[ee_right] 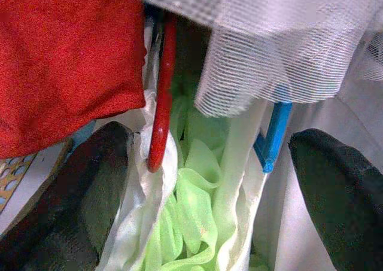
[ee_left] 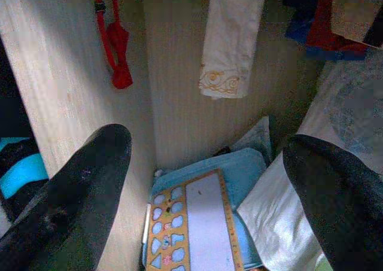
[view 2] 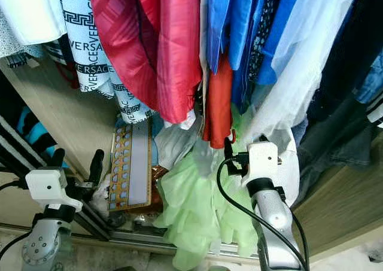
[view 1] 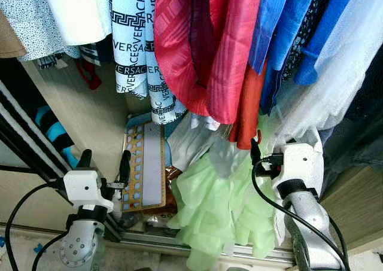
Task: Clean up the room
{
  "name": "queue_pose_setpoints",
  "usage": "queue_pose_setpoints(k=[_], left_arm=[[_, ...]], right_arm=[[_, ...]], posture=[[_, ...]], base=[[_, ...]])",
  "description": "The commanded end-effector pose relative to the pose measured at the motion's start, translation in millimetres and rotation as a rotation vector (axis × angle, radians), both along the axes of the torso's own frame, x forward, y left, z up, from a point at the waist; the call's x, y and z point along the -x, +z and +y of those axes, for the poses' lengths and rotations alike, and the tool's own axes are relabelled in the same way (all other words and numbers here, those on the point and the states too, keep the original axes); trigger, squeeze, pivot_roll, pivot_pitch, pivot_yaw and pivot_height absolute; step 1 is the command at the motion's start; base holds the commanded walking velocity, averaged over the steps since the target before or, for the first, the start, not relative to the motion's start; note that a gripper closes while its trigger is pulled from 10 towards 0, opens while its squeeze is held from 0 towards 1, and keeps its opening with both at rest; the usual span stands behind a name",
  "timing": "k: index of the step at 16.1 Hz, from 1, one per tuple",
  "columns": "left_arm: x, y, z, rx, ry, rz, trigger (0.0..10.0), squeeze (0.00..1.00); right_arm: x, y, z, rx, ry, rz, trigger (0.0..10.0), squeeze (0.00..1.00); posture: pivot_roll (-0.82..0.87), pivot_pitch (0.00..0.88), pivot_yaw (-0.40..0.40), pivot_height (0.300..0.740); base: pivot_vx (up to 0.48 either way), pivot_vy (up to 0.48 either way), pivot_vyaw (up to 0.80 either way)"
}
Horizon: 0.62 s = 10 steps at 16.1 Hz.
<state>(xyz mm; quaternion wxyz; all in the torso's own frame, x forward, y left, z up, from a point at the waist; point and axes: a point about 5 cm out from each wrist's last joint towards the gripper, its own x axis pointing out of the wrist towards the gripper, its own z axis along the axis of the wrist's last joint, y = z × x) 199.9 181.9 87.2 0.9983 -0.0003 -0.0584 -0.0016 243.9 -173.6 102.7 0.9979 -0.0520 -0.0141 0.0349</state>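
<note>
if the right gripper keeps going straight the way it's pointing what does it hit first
Most likely the pale green garment heaped in the wardrobe: it lies straight ahead between the open fingers of the right gripper. The white mesh fabric hangs just above; depth is unclear.

- "VERSACE" runs in black capitals, repeated many times over, down the light blue and white hanging cloth (view 1: 139,43) with black Greek-key bands; in places only parts of the word show, such as "VERSA" or "ERSACE"
- The orange stencil board (view 1: 145,166) on the wardrobe floor has fine ruler marks along its edge, too small to read
</note>
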Motion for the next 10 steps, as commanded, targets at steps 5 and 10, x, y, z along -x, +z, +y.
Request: queue_pose_setpoints(k=[5,10], left_arm=[[-2.5,-1.6,-0.6,-0.023,-0.014,0.039,10.0,0.0],[-7.7,-1.5,5.5,0.069,0.04,0.047,10.0,0.0]], right_arm=[[-6.1,7.0,8.1,-0.063,0.034,-0.018,10.0,0.0],[-10.6,7.6,9.8,-0.111,0.016,-0.023,10.0,0.0]], posture=[[-0.04,0.0,0.02,0.74],[-0.04,0.0,0.027,0.74]], base=[[0.0,0.0,0.0],[0.0,0.0,0.0]])
